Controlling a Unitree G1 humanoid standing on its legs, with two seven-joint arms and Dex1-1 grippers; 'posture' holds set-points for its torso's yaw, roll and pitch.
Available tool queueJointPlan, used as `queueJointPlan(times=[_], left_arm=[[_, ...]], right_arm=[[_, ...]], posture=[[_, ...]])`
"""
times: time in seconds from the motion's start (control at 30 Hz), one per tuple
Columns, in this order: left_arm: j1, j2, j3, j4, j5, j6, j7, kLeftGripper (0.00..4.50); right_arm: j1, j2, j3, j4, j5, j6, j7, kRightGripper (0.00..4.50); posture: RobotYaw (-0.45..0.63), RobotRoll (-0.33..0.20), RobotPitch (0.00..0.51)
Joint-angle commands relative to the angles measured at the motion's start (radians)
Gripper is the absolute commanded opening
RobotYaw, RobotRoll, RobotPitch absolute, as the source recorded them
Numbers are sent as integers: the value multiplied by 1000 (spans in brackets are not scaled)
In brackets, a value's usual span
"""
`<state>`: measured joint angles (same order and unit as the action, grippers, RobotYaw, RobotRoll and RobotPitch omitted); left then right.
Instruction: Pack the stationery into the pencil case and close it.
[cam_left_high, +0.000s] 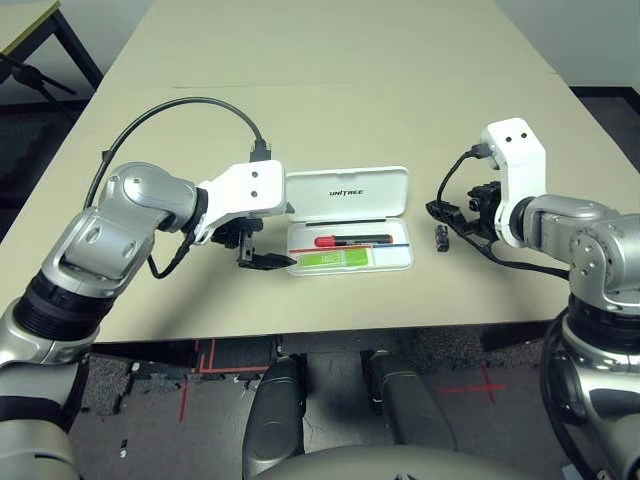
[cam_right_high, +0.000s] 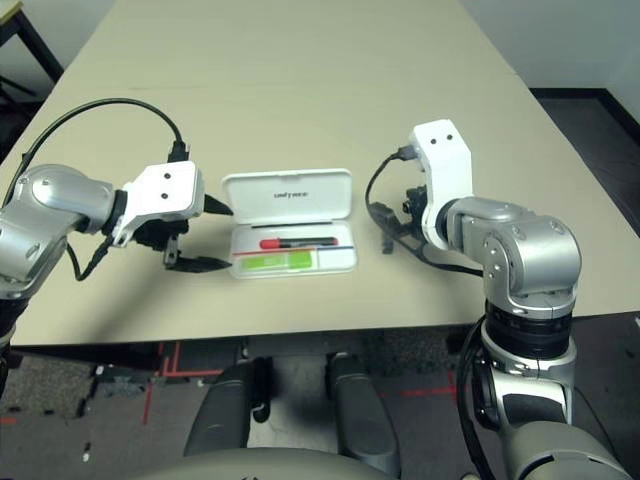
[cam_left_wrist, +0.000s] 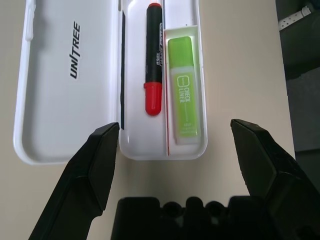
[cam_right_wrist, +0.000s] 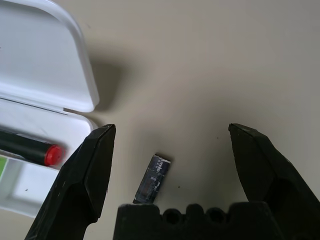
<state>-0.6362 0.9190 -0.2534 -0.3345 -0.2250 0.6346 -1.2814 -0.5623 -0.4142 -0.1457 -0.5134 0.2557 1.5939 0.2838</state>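
Note:
The white pencil case (cam_left_high: 372, 207) lies open mid-table, its "UNITREE" lid (cam_left_wrist: 50, 125) folded back flat. In its tray lie the red-and-black marker pen (cam_left_wrist: 154, 55) and the light-green highlighter (cam_left_wrist: 182, 85), side by side. My left gripper (cam_left_wrist: 175, 125) is open at the case's left end, fingers apart and holding nothing. A tiny dark grey piece (cam_right_wrist: 152, 178) lies on the table just right of the case. My right gripper (cam_right_wrist: 171, 129) hangs open over it, one finger (cam_right_wrist: 95, 165) toward the case's corner, holding nothing.
The beige table (cam_left_high: 330, 90) stretches far behind the case. Black cables (cam_left_high: 200, 105) loop over both wrists. The table's front edge (cam_left_high: 330, 332) runs close below the case.

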Motion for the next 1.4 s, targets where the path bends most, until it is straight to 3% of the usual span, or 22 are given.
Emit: queueJointPlan(times=[0.03,0.33,0.7,1.03,1.4], left_arm=[[-6,8,7,-16,-18,-4,-10,4482],[-36,-14,63,-22,-91,49,13,4482],[-42,-22,121,-47,-198,103,35,4482],[-39,-14,118,-59,-214,112,53,4482],[-43,-11,110,-64,-211,116,67,4482]], right_arm=[[30,12,-39,-34,32,21,-58,4500],[107,49,-59,-73,145,21,-202,4500],[122,64,-82,-65,378,21,-384,4500],[136,70,-90,-25,592,21,-586,4500],[162,89,-65,50,663,21,-685,4500]], posture=[[-149,0,245],[-145,0,256],[-133,0,264],[-123,0,262],[-105,0,254]])
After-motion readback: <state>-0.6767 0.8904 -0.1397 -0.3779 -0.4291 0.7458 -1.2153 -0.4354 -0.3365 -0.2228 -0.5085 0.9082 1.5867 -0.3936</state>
